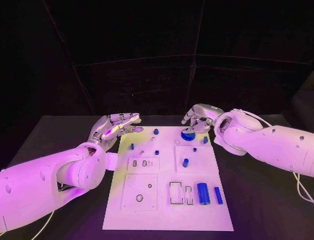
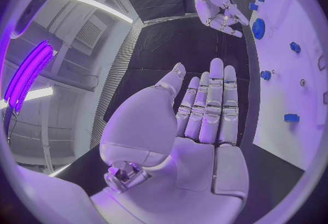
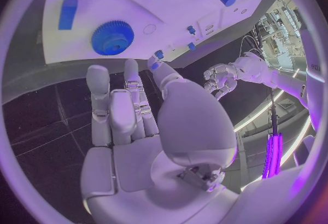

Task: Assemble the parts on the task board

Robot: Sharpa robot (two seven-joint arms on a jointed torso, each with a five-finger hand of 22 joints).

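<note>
Two blue cylinders [image 1: 209,194] lie loose near the board's [image 1: 128,210] front edge awaiting assembly, while the right hand [image 1: 199,119], holding nothing, hovers over the blue gear [image 1: 188,135] at the far edge, and the left hand [image 1: 113,126] waits, fingers together, off the far-left corner.

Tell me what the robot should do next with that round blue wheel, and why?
Probably the right hand should lower a little and close its fingers on the blue gear. That hand hovers just beyond the gear at the far edge of the white board and holds nothing. The left hand is also empty, but sits off the board's other side.
</note>
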